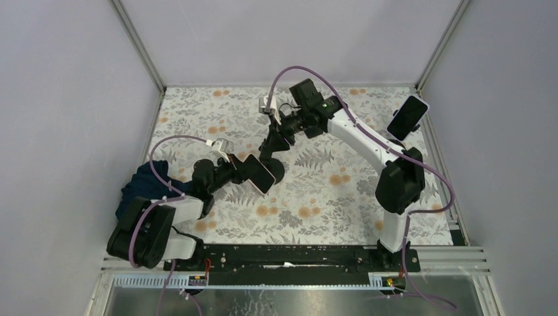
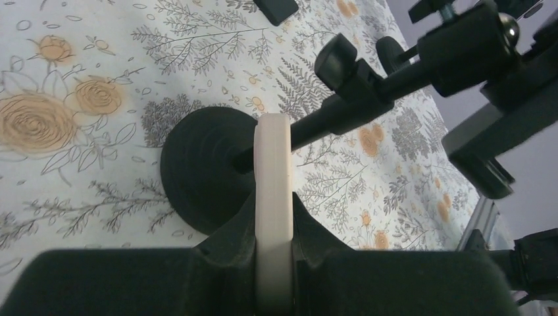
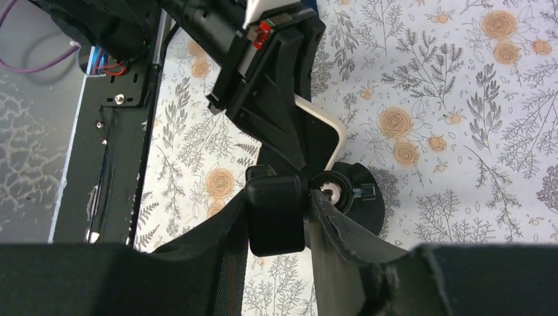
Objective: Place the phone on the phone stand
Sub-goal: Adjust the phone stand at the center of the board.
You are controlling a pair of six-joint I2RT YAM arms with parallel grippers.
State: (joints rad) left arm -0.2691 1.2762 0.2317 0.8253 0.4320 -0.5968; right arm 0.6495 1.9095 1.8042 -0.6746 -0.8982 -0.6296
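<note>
The phone (image 1: 258, 174) has a pale case and a dark screen. My left gripper (image 1: 246, 167) is shut on it and holds it above the table beside the phone stand (image 1: 276, 170). In the left wrist view the phone (image 2: 272, 178) stands edge-on between my fingers (image 2: 240, 230), just in front of the stand's round black base (image 2: 197, 168). My right gripper (image 1: 272, 139) reaches down from the back. Both of its fingers (image 3: 227, 243) press on the black block (image 3: 276, 214) at the top of the stand. The phone's pale corner (image 3: 334, 131) shows behind it.
A blue cloth (image 1: 141, 189) lies bunched at the left edge of the flowered table cover (image 1: 329, 191). A second phone (image 1: 407, 116) sits on a mount at the right wall. Grey walls close in three sides, and a black rail (image 1: 296, 253) runs along the front.
</note>
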